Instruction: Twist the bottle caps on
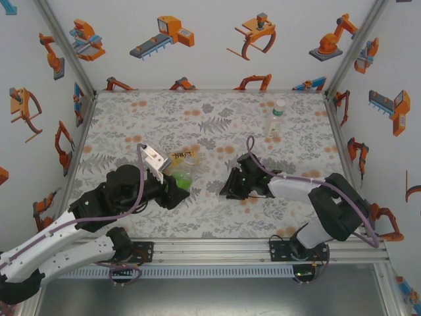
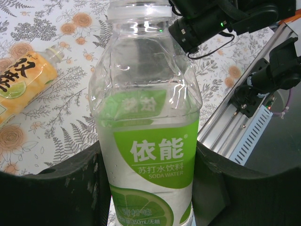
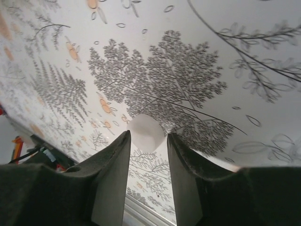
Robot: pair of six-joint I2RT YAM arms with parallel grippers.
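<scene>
Bottle cap [image 3: 146,133], pale, lies on the desk [image 1: 197,118] between the right gripper's [image 3: 148,141] slightly parted fingers; whether it is gripped cannot be told. The left gripper [image 2: 150,193] is clamped on the clear bottle [image 2: 150,141], likely steadying its neck toward the right arm for capping.

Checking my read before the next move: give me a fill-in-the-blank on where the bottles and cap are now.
1. The left gripper is shut on the bottle with the ____ label.
2. The amber bottle is ____ on the table.
3. The pale cap sits between the fingers of the ____ gripper.
Missing: green; lying; right.
</scene>
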